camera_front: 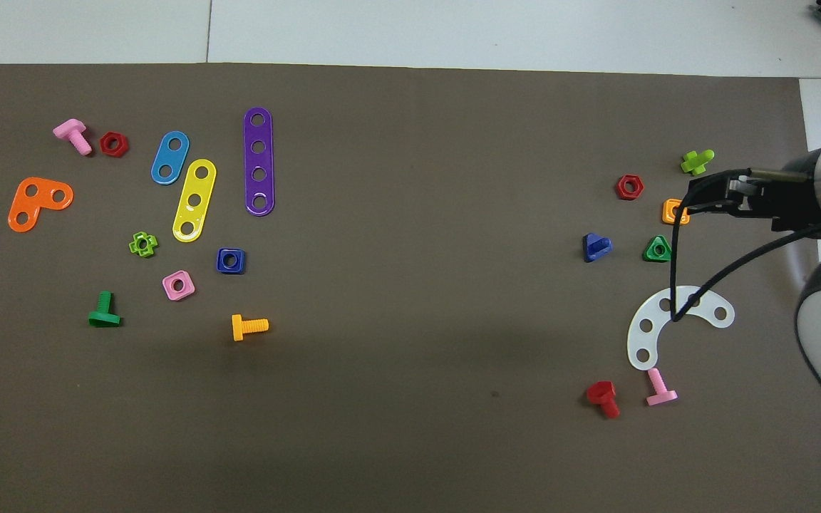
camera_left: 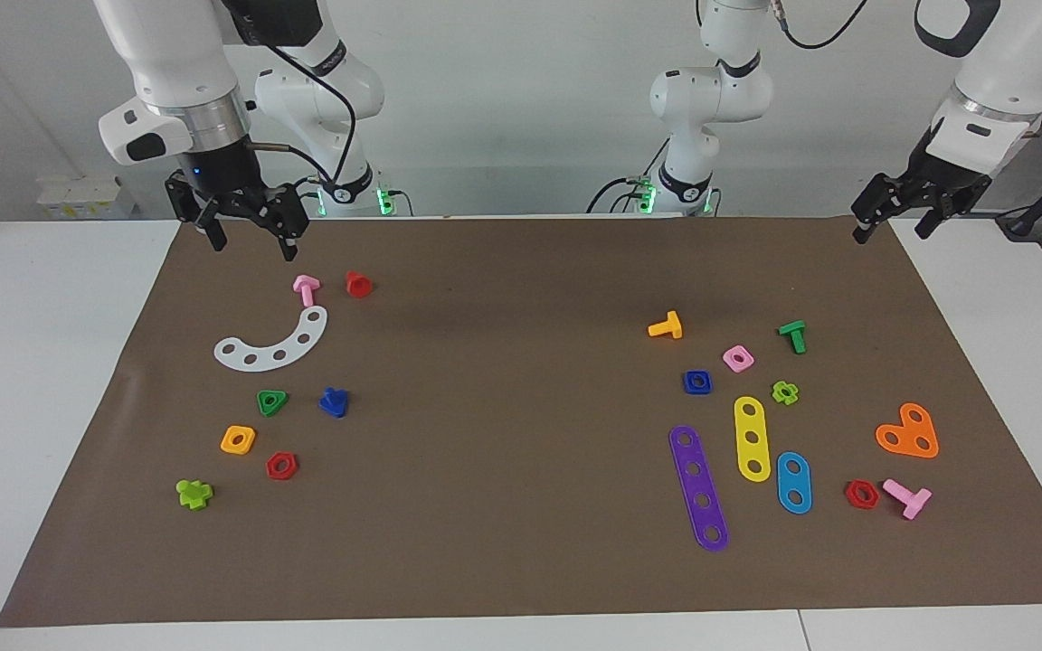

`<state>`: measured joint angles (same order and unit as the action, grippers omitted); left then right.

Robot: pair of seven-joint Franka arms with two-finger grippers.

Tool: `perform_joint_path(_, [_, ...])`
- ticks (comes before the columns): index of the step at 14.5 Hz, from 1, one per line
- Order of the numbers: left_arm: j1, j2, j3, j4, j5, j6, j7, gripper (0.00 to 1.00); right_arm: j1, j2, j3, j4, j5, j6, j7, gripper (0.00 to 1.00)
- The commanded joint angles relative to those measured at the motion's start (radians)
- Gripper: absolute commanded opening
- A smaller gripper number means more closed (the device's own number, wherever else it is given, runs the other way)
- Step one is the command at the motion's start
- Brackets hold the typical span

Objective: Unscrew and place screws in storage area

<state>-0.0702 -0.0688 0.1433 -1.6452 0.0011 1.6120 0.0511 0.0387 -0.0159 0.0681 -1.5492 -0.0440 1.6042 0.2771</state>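
Note:
The blue bolt [camera_left: 334,402] with its triangular head lies loose on the brown paper mat [camera_left: 521,561] toward the right arm's end, beside a green triangular nut [camera_left: 271,402]; it also shows in the overhead view [camera_front: 596,246]. Its blue square nut [camera_left: 697,382] lies apart from it toward the left arm's end, also in the overhead view [camera_front: 230,261]. My right gripper [camera_left: 251,242] hangs open and empty above the mat's side at the right arm's end, roughly over an orange nut. My left gripper [camera_left: 892,231] waits open and empty over the middle of the mat's side at the left arm's end.
Near the blue bolt lie a white curved strip [camera_left: 275,344], a red bolt [camera_left: 358,284], orange [camera_left: 238,439] and red [camera_left: 281,466] nuts and a lime bolt [camera_left: 194,493]. Near the blue nut lie purple [camera_left: 699,486], yellow [camera_left: 752,438] and blue [camera_left: 793,482] strips, an orange plate [camera_left: 908,432] and several bolts and nuts.

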Motion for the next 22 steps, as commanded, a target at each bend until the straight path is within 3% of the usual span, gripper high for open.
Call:
perform_joint_path(1, [0.0,-0.031,-0.001,-0.033,0.017,0.008,-0.002,1.0,-0.013,0.016,0.002,0.034,0.026,-0.052,-0.076,1.0])
perform_joint_path(22, [0.0,-0.031,-0.002,-0.033,0.019,0.008,-0.002,1.0,-0.006,-0.035,0.002,-0.058,0.065,-0.075,-0.102,1.0])
